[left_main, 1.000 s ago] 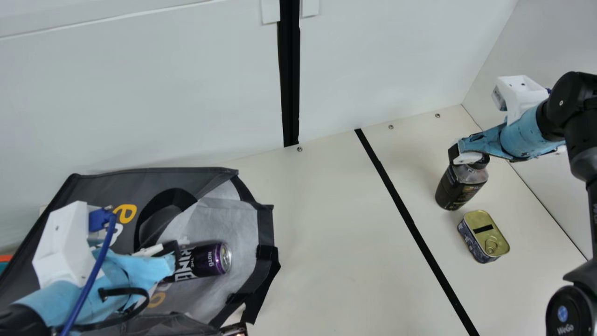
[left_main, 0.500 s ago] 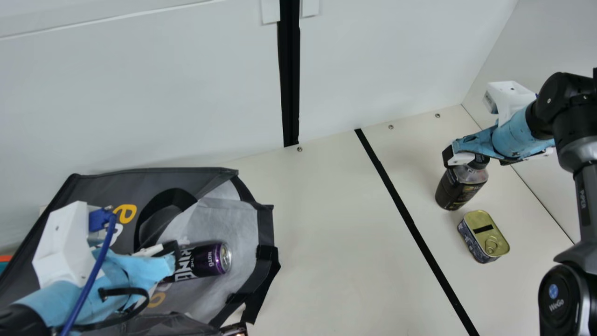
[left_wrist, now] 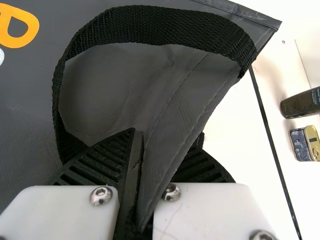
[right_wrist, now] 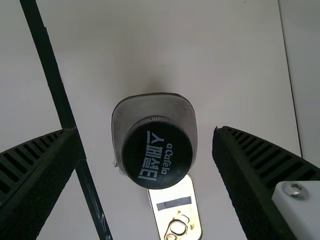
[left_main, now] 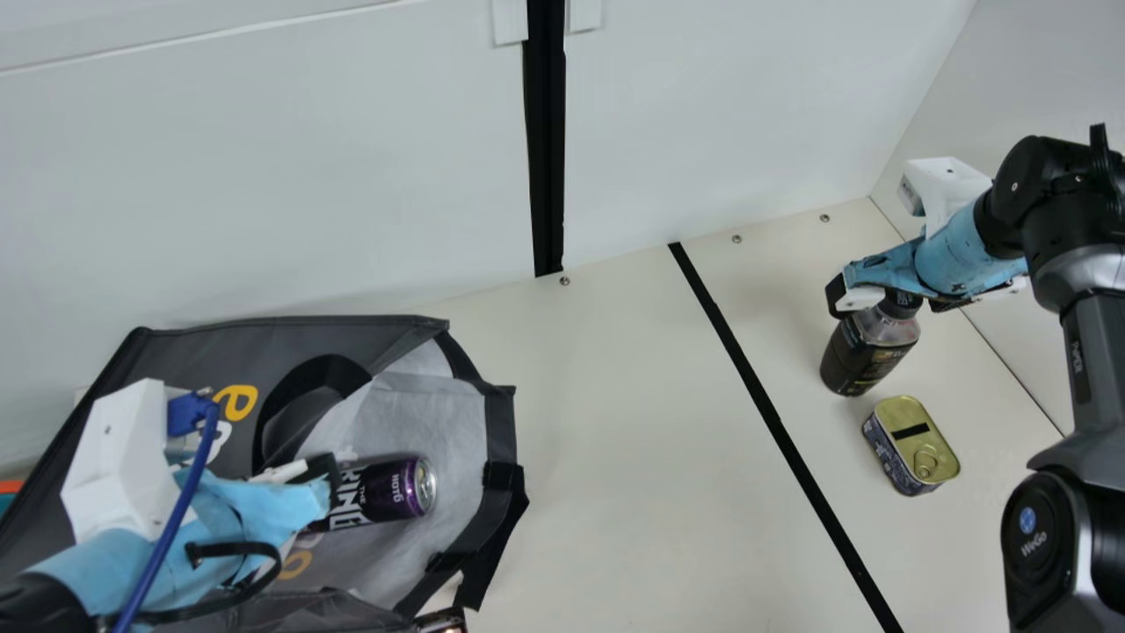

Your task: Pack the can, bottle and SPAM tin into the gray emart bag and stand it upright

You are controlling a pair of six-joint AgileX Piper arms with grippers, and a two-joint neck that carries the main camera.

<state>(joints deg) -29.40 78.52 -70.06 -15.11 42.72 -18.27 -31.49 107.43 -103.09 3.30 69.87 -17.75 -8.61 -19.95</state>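
Since the earlier frames the right pincer (right_wrist: 145, 131) has edged over towards the black line (left_main: 756, 378) on the desk (left_main: 633, 457), while the bottle (left_main: 866, 356), the SPAM tin (left_main: 914, 444) and the gray emart bag (left_main: 185, 360) have kept their places. The left pincer (left_wrist: 165, 137) is clenched on the bag's fabric edge, close by the black handle (left_wrist: 150, 25); that grip probably serves to keep the mouth spread and the bag from sliding while things go in. The purple can (left_main: 400, 488) already lies on its side inside, on the pale lining (left_main: 431, 396), its top end facing the opening. The bag itself is lying down, which seems to suit loading from the side, with standing it up left for last

As for the right pincer, it is released and spread wide, with the bottle's dark cap (right_wrist: 157, 152) between its two fingers and a gap on either side. The bottle stands upright on the desk, the SPAM tin just beside it, ring-pull upward. Closing on the bottle looks like the next step, once the pincer is centred and low enough
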